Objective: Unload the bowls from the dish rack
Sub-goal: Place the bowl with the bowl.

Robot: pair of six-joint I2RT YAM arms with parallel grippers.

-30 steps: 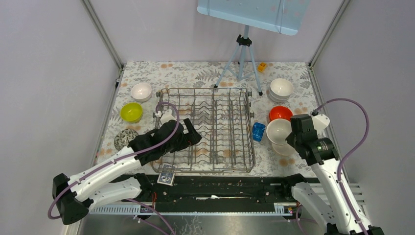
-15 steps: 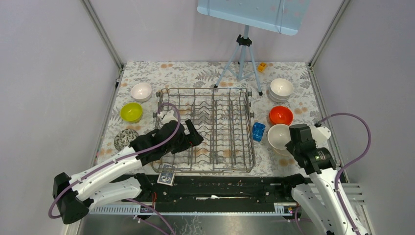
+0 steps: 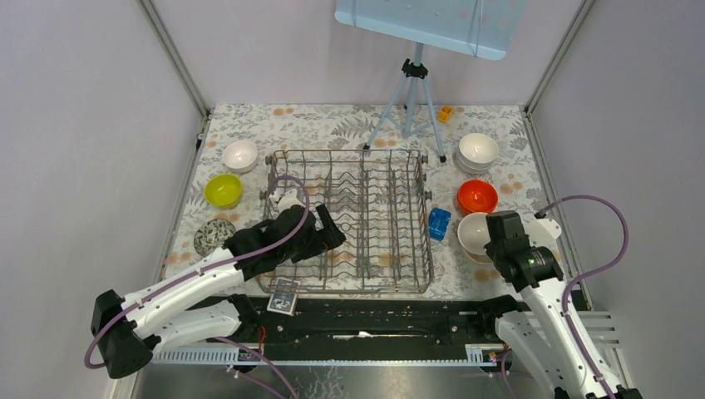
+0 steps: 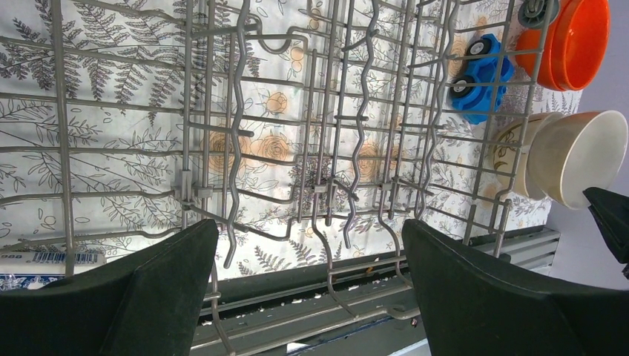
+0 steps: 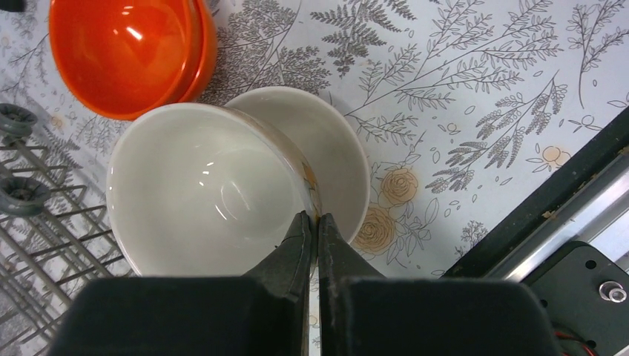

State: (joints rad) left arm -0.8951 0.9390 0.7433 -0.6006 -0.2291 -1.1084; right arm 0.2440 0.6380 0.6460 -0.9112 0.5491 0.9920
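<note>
From where I stand, the right gripper (image 5: pixel 317 222) is pinched shut on the thin near rim of a cream bowl (image 5: pixel 200 193). That bowl is being lowered, tilted, towards a second cream bowl (image 5: pixel 337 144) on the right of the table, just near of the orange bowls (image 5: pixel 119 52). Gripping the rim makes sense, since the bowl looks too broad to span, and nesting like with like looks deliberate. The left gripper (image 4: pixel 308 285) hangs with its jaws wide apart, holding nothing, over the near left part of the dish rack (image 3: pixel 345 152), probably checking for leftovers. I can make out no bowl among its wires. A white bowl (image 3: pixel 240 155) and a lime bowl (image 3: pixel 223 189) sit left of the rack, a white stack (image 3: pixel 478 150) far right, so unloading looks nearly done
</note>
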